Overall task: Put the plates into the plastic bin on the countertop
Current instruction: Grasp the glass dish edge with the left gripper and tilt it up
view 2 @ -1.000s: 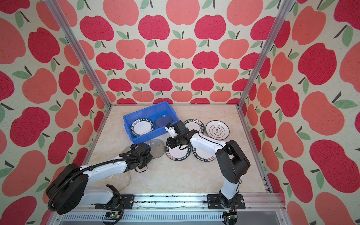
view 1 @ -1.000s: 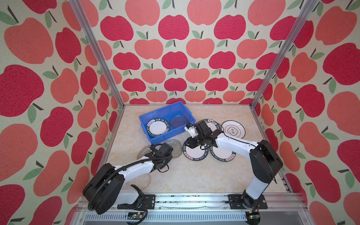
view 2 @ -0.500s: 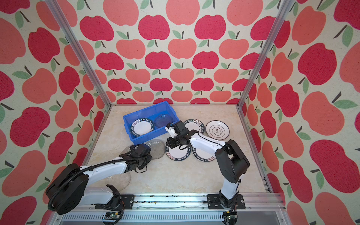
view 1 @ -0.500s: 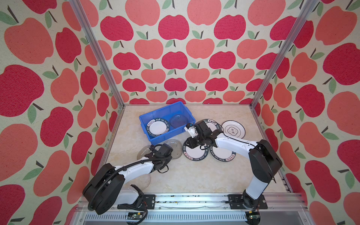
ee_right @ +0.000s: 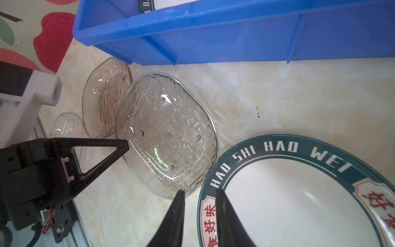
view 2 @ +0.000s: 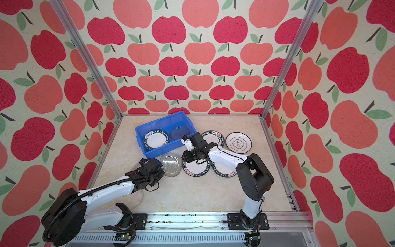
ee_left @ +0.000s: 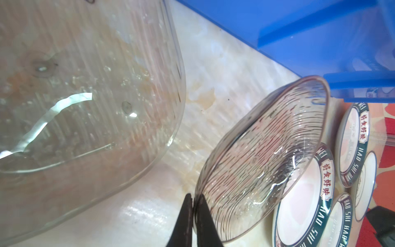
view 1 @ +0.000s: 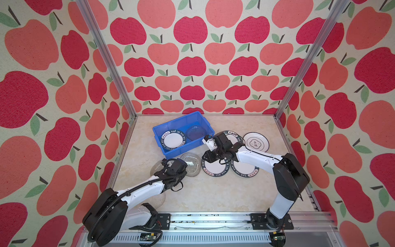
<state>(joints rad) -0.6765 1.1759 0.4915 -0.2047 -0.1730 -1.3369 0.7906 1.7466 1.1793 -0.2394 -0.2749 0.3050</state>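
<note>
The blue bin (view 1: 175,122) sits on the countertop (view 1: 213,192), toward the far left. Two plates lie flat inside it: a green-rimmed plate (view 1: 172,140) on the left and a clear plate (view 1: 195,132) on the right.

Just in front of the bin is the glass plate (view 1: 191,165). The left gripper (ee_left: 193,197) is pinched tight on its left edge. In the left wrist view this plate is tipped up. Its right edge leans over the rim of the middle plate (view 1: 215,169), which is white with a green rim.

The right gripper (ee_right: 199,192) hangs low at that same spot. Its fingers are a little apart and hold nothing. One fingertip is by the glass plate's edge and one is over the green rim.

Two more glass plates are on the left. The second glass plate (view 1: 155,170) is just left of the held one, partly under the left arm. The third glass plate (view 1: 159,201) is near the front edge, mostly hidden by that arm.

On the right, the side plate (view 1: 245,170) touches the middle plate. The far plate (view 1: 237,137) lies partly under the right arm. The ringed plate (view 1: 255,142) lies just to its right.
</note>
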